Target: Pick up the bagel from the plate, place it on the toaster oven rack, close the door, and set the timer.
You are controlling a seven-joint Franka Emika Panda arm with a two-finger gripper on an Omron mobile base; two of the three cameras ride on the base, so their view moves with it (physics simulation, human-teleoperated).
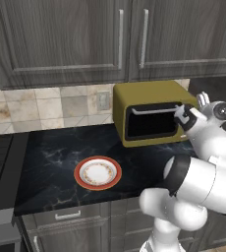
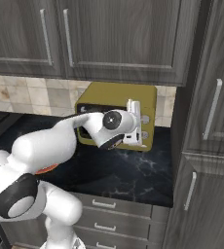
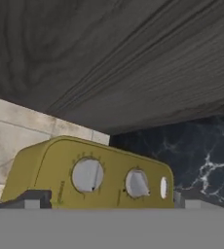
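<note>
The plate lies on the dark marble bench, in front and to the left of the toaster oven, and no bagel is on it: its white middle is bare. The bagel itself cannot be seen; it is probably already inside the oven, but the dark glass hides the cavity and the rack. The door stands upright against the front of the olive-yellow body, with its silver handle along the top edge, so it looks closed.

So the step in hand seems to be the last one, setting the timer. The claw is just in front of the control panel at the right end of the oven front, and its fingertips are spread wide apart with nothing between them. In the hand view two round silver knobs sit between the tips: the larger one toward the left and a smaller one beside it, then a small oval button. Which knob is the timer cannot be read from here.

The next move calls for a short advance straight to the right knob, centring it between the fingertips, then closing on it and turning the wrist. The knob is small and smooth, so a grip off centre could slip.
</note>
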